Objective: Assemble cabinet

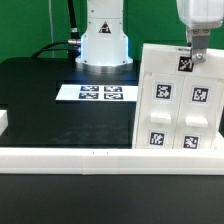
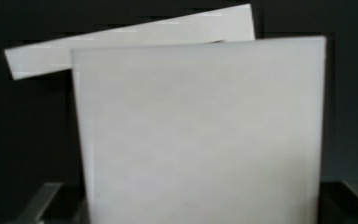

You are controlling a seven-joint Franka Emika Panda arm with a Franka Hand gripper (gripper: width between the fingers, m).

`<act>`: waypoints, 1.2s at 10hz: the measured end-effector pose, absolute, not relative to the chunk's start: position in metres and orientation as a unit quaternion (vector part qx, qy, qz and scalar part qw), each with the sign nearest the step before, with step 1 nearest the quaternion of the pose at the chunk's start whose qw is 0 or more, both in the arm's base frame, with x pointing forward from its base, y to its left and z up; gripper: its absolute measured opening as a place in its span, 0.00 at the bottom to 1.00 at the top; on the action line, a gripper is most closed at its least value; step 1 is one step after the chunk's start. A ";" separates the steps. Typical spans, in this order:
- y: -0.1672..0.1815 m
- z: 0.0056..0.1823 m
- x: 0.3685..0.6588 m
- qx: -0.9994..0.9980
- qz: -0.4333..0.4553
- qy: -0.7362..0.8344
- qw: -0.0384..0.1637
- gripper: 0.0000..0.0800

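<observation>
The cabinet (image 1: 177,100) is a white boxy body with several square tags on its face. It stands tilted at the exterior view's right, its lower edge against the long white rail (image 1: 100,158). My gripper (image 1: 195,58) comes down from above and is shut on the cabinet's upper edge. In the wrist view a broad plain white panel of the cabinet (image 2: 202,130) fills the space between my two fingers (image 2: 41,205), which show only as dark shapes at either side. A second white panel edge (image 2: 140,42) sticks out at an angle behind it.
The marker board (image 1: 100,93) lies flat on the black table in front of the robot base (image 1: 103,40). A small white block (image 1: 3,122) sits at the exterior view's left edge. The rail runs along the table's front.
</observation>
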State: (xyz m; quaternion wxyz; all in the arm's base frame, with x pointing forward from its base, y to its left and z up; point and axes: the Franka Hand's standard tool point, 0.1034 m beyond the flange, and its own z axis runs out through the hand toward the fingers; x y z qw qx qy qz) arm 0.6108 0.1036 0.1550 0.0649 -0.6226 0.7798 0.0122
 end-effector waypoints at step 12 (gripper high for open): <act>0.114 0.153 0.608 -0.651 0.015 0.756 0.066 1.00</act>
